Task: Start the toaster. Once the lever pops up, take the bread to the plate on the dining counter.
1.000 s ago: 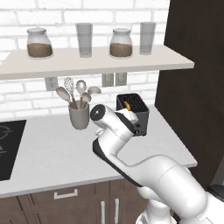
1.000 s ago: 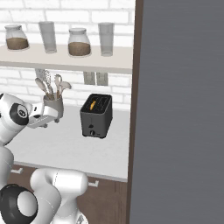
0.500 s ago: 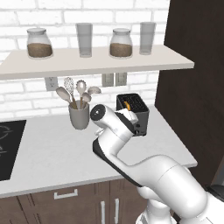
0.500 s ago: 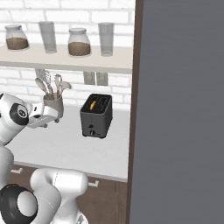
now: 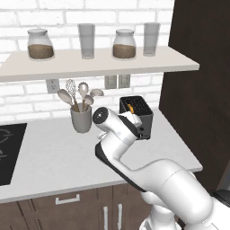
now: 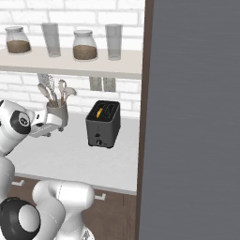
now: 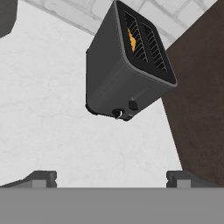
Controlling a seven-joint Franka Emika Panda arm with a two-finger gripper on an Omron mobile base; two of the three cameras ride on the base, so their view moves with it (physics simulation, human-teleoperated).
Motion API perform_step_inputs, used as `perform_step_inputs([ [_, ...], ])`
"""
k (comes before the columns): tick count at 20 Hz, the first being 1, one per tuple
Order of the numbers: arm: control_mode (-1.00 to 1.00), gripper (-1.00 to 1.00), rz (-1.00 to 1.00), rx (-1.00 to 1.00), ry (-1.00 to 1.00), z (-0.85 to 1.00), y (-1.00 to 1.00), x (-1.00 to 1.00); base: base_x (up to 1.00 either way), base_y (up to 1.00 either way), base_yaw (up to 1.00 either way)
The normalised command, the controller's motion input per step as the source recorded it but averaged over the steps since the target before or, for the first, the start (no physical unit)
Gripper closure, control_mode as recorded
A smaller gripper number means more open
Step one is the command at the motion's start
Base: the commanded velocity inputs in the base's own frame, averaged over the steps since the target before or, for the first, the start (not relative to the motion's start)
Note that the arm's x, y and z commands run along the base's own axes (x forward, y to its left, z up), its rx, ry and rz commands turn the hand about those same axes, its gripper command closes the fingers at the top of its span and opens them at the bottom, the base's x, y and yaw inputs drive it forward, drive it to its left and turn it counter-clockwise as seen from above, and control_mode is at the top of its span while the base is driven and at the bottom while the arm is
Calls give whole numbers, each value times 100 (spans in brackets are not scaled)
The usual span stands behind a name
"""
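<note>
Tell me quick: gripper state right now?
Gripper: open, holding nothing, short of the toaster.

Arm (image 5: pixel 148 175): glossy white rounded shells, fat tubular links; dark grey-black seams at joints; round black cap with pale centre dot on the joint nearest the toaster (image 5: pixel 137 117); gripper (image 7: pixel 111 177) finger tips small, dark grey, blocky.

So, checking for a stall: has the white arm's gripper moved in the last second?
No. The gripper sits just short of the black toaster, as before.
</note>
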Motion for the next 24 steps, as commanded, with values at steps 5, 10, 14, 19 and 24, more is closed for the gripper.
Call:
perform_step_inputs([
  [5,-100,-100,0,0,0,0,0,0,0,0,0],
  [10,-100,-100,0,0,0,0,0,0,0,0,0],
  [14,-100,-100,0,0,0,0,0,0,0,0,0],
  [19,-100,-100,0,0,0,0,0,0,0,0,0],
  [24,-100,-100,0,0,0,0,0,0,0,0,0],
])
